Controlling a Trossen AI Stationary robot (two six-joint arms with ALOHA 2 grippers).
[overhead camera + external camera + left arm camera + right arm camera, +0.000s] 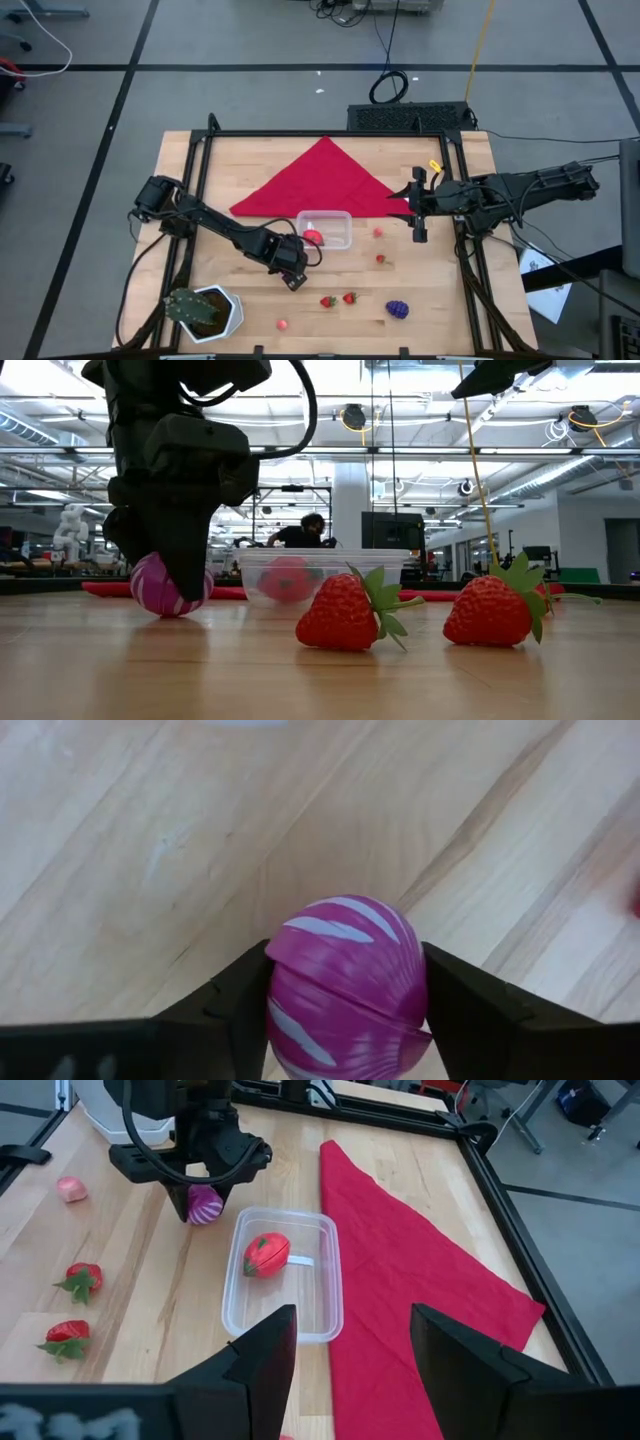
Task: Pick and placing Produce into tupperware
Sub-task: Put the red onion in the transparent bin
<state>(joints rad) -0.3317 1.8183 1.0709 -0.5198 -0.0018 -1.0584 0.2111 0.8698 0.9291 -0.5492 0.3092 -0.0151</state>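
1. The left gripper has its two dark fingers pressed against opposite sides of a purple ball with pale stripes, a piece of the produce. The pinch sits across the ball's widest part, which I judge is meant to keep the round toy from rolling out.
2. In the low view that ball touches or sits just above the wooden table. I read this as a grasp just made, not yet a lift.
3. In the high view the left gripper lies at about 7 o'clock of the tupperware, just beside it, so the carry should be short.
4. The tub already holds one red fruit. More loose produce lies toward 5 and 6 o'clock of the tub: two strawberries, a purple grape bunch, and small red pieces.
5. The right gripper waits partly open at about 3 o'clock of the tub, over the red cloth, well clear of the left arm's path.
6. Hard to see: from above the left gripper hides the ball entirely; the wrist view cuts off its underside, so contact with the table is uncertain. The tub's far wall blurs against the room in the low view.
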